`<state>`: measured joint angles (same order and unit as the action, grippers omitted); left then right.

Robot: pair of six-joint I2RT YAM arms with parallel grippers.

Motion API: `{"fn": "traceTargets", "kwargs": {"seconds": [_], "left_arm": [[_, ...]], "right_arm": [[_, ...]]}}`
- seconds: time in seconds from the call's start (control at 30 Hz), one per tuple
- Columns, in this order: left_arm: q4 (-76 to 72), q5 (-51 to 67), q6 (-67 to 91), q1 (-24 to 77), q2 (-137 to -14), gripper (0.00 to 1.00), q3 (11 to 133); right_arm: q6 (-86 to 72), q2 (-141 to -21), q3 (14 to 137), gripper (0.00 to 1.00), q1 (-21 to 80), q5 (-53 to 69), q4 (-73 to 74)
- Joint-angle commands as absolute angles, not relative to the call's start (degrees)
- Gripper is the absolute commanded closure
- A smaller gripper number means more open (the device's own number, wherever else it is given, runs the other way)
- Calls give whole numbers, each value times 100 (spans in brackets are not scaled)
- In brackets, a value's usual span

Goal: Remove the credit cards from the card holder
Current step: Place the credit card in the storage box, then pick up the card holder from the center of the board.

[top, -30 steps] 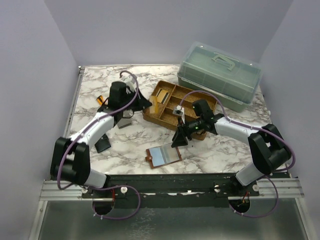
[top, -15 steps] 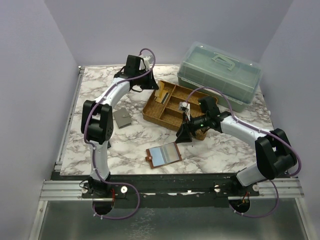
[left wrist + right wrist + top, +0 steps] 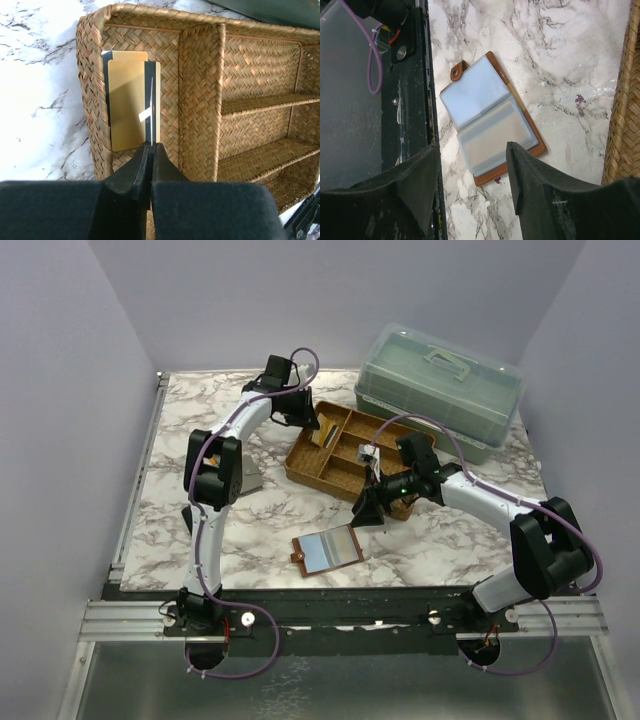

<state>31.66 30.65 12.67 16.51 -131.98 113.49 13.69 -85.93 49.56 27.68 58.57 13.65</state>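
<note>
Left pincer swung over basket, pinching card above stacked cards; right pincer spread.

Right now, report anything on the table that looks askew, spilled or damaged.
Nothing spilled or damaged. The open card holder lies skewed to the table edge, and the cards in the woven tray's end compartment are stacked unevenly. The left gripper pinches one card on edge above them.

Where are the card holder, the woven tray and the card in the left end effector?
card holder [image 3: 487,117]: right wrist view, on the fold between its open sleeves.
woven tray [image 3: 200,100]: left wrist view, on a divider wall.
held card [image 3: 151,100]: left wrist view, on its thin upturned edge.
</note>
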Motion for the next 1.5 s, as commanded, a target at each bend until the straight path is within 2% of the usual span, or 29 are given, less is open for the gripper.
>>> {"fn": "traceTargets", "kwargs": {"seconds": [0.0, 0.07, 0.2, 0.4, 0.6, 0.67, 0.8, 0.97, 1.1, 1.2, 1.3, 1.47], "left_arm": [[3324, 3010, 1373, 1684, -13455, 92, 11753], [3362, 2713, 1439, 1728, -13533, 79, 11901], [3404, 2014, 1563, 1815, -13325, 65, 12153], [3171, 1225, 1417, 1892, -12365, 56, 11865], [1938, 901, 1653, 1873, -10621, 51, 9796], [1434, 1026, 1890, 1846, -10005, 42, 8837], [438, 1480, 2819, 1628, -8891, 14, 7218], [-622, 2607, 4176, 1172, -7712, 12, 5409], [-721, 2979, 4674, 1306, -6949, 17, 4526], [-714, 2544, 4956, 1880, -6399, 20, 3959], [-656, 1811, 5242, 2859, -5971, 23, 3488], [-657, 579, 5863, 4104, -5475, 26, 2754]], "right_arm": [[1520, -8661, 5101, 38, 2751, 5886, 1536], [1529, -8662, 5102, 38, 2744, 5884, 1546], [1554, -8642, 5100, 38, 2719, 5893, 1573], [1598, -8589, 5097, 38, 2681, 5899, 1590], [1723, -8493, 5065, 38, 2681, 5918, 1620], [1766, -8466, 5035, 38, 2680, 5956, 1626], [1934, -8416, 5017, 38, 2679, 6083, 1698], [2110, -8376, 4963, 38, 2672, 6156, 1771], [2057, -8444, 4903, 38, 2680, 6293, 1721], [1605, -8501, 4796, 38, 2679, 6384, 1432], [1243, -8525, 4652, 39, 2679, 6502, 1122], [879, -8573, 4614, 40, 2678, 5925, 939]]}}
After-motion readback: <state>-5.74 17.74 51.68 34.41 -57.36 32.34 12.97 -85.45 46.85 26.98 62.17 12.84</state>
